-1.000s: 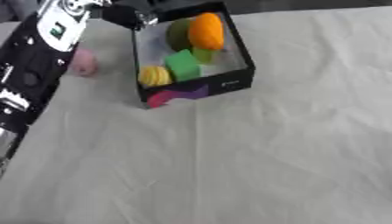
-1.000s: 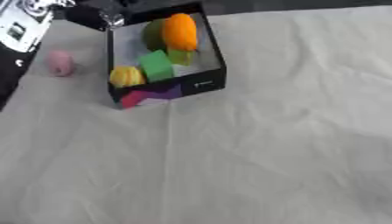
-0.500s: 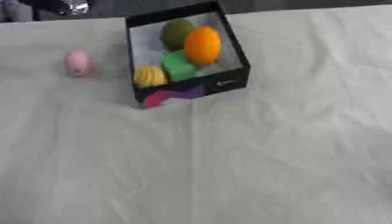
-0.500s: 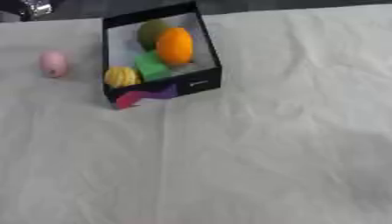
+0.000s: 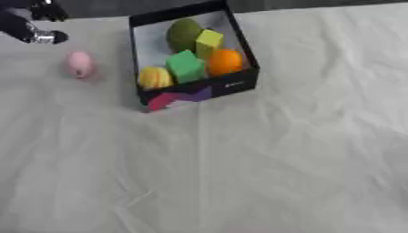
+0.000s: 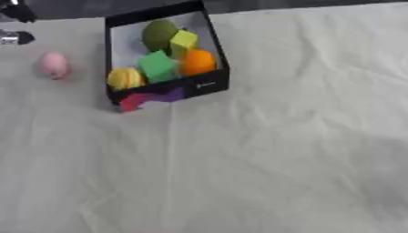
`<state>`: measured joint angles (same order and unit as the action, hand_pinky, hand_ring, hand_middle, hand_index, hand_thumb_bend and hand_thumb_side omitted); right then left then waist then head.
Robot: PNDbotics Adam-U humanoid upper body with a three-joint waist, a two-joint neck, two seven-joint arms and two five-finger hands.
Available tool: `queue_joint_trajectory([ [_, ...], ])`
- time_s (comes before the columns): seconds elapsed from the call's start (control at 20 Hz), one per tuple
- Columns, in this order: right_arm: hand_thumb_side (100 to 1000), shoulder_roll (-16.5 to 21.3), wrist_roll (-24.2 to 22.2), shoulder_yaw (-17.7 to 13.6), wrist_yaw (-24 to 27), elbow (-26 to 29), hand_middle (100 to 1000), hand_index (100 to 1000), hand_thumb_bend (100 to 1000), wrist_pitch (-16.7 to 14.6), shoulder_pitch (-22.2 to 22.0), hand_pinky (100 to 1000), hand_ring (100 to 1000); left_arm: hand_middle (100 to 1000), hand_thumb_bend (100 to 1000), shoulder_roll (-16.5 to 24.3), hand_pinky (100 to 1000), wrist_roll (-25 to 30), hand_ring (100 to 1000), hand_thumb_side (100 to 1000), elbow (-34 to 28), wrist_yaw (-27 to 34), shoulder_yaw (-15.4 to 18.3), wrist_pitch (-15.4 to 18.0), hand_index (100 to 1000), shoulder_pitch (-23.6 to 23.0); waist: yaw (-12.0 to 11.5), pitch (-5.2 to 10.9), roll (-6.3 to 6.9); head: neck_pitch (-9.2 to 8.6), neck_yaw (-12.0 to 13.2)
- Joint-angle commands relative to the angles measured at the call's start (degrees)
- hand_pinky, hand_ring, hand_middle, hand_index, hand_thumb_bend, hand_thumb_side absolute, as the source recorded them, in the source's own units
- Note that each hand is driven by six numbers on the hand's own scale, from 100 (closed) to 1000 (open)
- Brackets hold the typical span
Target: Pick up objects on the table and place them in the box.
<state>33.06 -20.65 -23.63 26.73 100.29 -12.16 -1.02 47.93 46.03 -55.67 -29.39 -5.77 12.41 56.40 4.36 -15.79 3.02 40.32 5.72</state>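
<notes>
Box (image 5: 194, 89) sits just left of centre near the top on white-clothed worktop (image 5: 303, 150), holding green ball (image 5: 182, 33), yellow cube (image 5: 209, 39), green block (image 5: 185, 66), orange (image 5: 225, 61), yellow ribbed piece (image 5: 155, 77). Pink egg (image 5: 79, 64) lies on cloth just left of box. My left hand (image 5: 36, 20) at top-left corner, can't tell its fingers. Right hand out of view

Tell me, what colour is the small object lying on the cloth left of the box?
Pink; the left eye view shows it best.

Left robot hand (image 5: 32, 20) cut off at top-left corner, fingers unreadable, pink object (image 5: 79, 64) blurred
</notes>
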Motion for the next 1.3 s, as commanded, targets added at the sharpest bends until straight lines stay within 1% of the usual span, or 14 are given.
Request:
queue_joint_trajectory([
  [0.05,610,1.1,-0.03,-0.55,-0.39,0.61,704,866,100,-0.3,0.4,884,758,780,474,1.36,936,-0.46,862,519,0.06,-4.87,-0.02,0.63,837,1.18,0.2,-0.14,-0.56,-1.03,0.65],
  [0.1,611,1.03,-0.04,-0.55,-0.49,0.6,704,866,100,-0.29,0.43,884,758,781,494,1.13,935,-0.98,863,515,0.2,-6.58,-0.05,0.7,839,1.29,0.27,-0.23,-0.54,-1.12,0.85],
  [0.15,611,0.97,-0.05,-0.56,-0.58,0.6,704,866,100,-0.29,0.44,884,758,781,536,0.95,928,-1.65,865,482,0.33,-8.3,-0.03,0.7,841,1.37,0.33,-0.31,-0.51,-1.17,1.06],
  [0.25,613,0.86,-0.03,-0.61,-0.73,0.62,704,866,100,-0.29,0.46,884,758,778,553,0.54,919,-3.48,865,436,0.81,-11.81,0.17,0.38,844,1.39,0.43,-0.46,-0.45,-1.28,1.45],
  [0.3,614,0.8,-0.03,-0.63,-0.79,0.63,704,866,100,-0.28,0.48,884,758,778,554,0.28,917,-4.59,865,435,1.19,-13.47,0.33,0.05,844,1.34,0.48,-0.54,-0.43,-1.38,1.63],
  [0.35,616,0.74,-0.03,-0.65,-0.86,0.64,704,866,100,-0.26,0.5,884,758,773,574,0.06,901,-5.77,861,404,1.59,-15.04,0.48,-0.33,846,1.29,0.51,-0.62,-0.41,-1.46,1.75],
  [0.45,619,0.59,-0.04,-0.66,-0.99,0.63,704,866,100,-0.17,0.64,884,758,770,568,-0.45,888,-8.5,856,411,2.33,-18.35,0.7,-1.65,852,1.05,0.62,-0.81,-0.37,-1.65,1.9],
  [0.65,621,0.32,-0.14,-0.64,-1.24,0.63,704,866,100,0.01,0.97,885,758,765,572,-1.68,873,-12.16,848,412,4.26,-21.61,0.81,-3.39,854,0.5,0.81,-1.24,-0.38,-2.13,2.18],
  [0.8,623,0.21,-0.17,-0.66,-1.33,0.65,705,867,100,0.01,1.15,885,759,756,559,-2.44,860,-13.88,836,410,5.61,-23.1,0.86,-4.67,850,0.23,0.93,-1.51,-0.38,-2.22,2.41],
  [0.85,624,0.18,-0.19,-0.66,-1.35,0.65,705,867,100,0.02,1.2,885,759,751,531,-2.63,855,-14.27,830,398,6.0,-23.45,0.87,-4.99,847,0.18,0.96,-1.57,-0.37,-2.26,2.47],
  [0.9,625,0.13,-0.21,-0.66,-1.39,0.64,705,867,100,0.04,1.24,885,759,748,529,-2.84,853,-14.59,827,393,6.47,-23.75,0.92,-5.4,844,0.08,0.99,-1.65,-0.36,-2.32,2.53],
  [1.0,626,0.04,-0.23,-0.68,-1.48,0.62,706,866,100,0.06,1.28,885,759,742,494,-3.19,848,-15.14,826,337,7.27,-24.28,1.02,-6.17,832,-0.05,1.06,-1.76,-0.35,-2.4,2.57],
  [1.25,631,-0.17,-0.29,-0.75,-1.71,0.53,706,866,100,0.18,1.34,886,759,724,420,-3.87,835,-15.9,811,283,8.81,-23.98,1.36,-7.33,801,-0.22,1.22,-1.88,-0.23,-2.49,2.64],
  [1.3,632,-0.2,-0.3,-0.77,-1.76,0.52,706,866,100,0.21,1.32,886,759,722,393,-3.97,832,-15.94,806,281,9.0,-23.83,1.37,-7.45,790,-0.25,1.26,-1.89,-0.2,-2.48,2.64],
])
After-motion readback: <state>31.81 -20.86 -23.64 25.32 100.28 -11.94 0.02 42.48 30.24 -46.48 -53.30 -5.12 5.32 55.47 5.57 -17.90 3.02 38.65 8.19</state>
